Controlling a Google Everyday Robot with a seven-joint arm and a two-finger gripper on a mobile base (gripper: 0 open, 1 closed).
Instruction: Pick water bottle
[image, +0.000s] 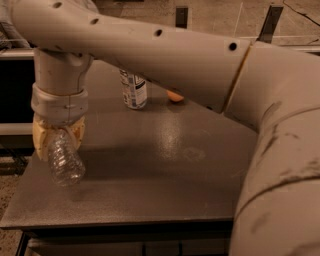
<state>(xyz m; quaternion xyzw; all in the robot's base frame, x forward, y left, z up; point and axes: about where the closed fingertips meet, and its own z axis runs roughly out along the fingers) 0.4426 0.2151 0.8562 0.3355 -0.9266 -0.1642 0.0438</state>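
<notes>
A clear, ribbed water bottle (65, 161) hangs tilted at the 9 o'clock side of the scene, its upper end hidden inside the gripper (57, 142) and its base pointing down toward 5 o'clock over the left part of a grey table (165, 175). The gripper's yellowish fingers (40, 144) are clamped on either side of the bottle's upper part. Whether the base touches the tabletop cannot be told. The pale robot arm (150, 47) sweeps from the gripper across the top of the view to a bulky joint at 3 o'clock. Toward 12 o'clock, well apart from the bottle, a white-labelled container (134, 90) stands upright, with a small orange object (174, 95) near it at its 3 o'clock.
</notes>
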